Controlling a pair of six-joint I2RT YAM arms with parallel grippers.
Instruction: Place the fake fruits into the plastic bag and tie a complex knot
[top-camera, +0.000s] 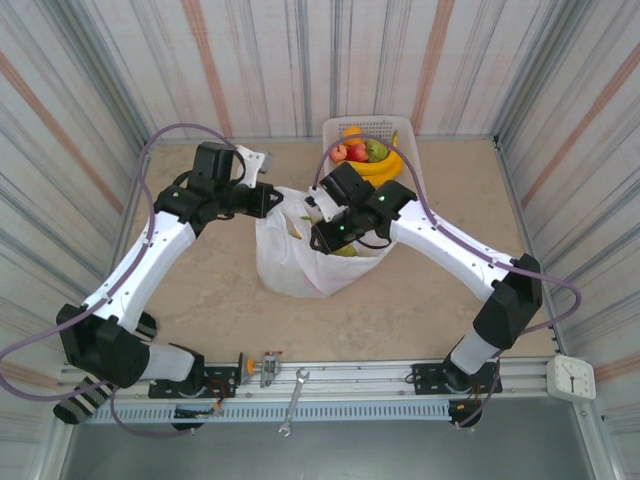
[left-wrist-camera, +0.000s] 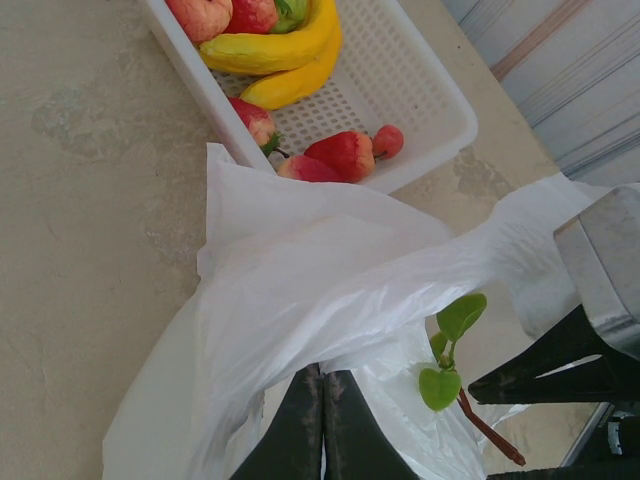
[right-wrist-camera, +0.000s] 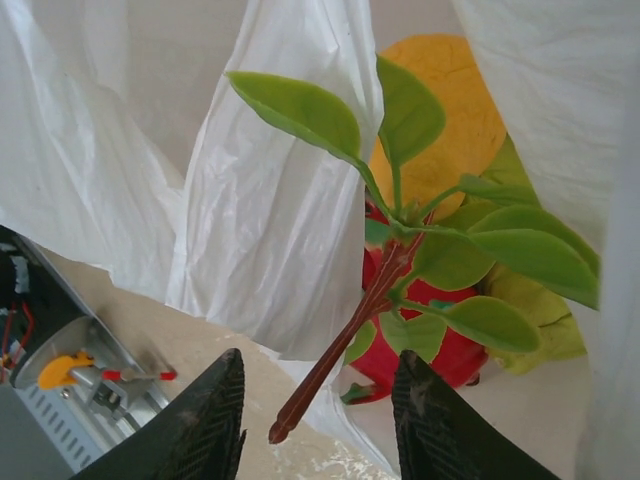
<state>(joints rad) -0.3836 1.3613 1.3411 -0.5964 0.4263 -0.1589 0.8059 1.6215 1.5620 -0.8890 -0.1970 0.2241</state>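
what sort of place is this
Probably a robot test cell, not a home: striped curtain-like walls box in the beige tabletop, and a silver steel spanner lies on the aluminium mounting rail.

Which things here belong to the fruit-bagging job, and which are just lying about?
Belong to the job:
plastic bag
fake fruits
white basket holding them

Just lying about:
wrench
clock

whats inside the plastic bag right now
A red fruit with a leafy stem, an orange fruit beyond it and something yellow-green. The white plastic of the bag covers anything deeper.
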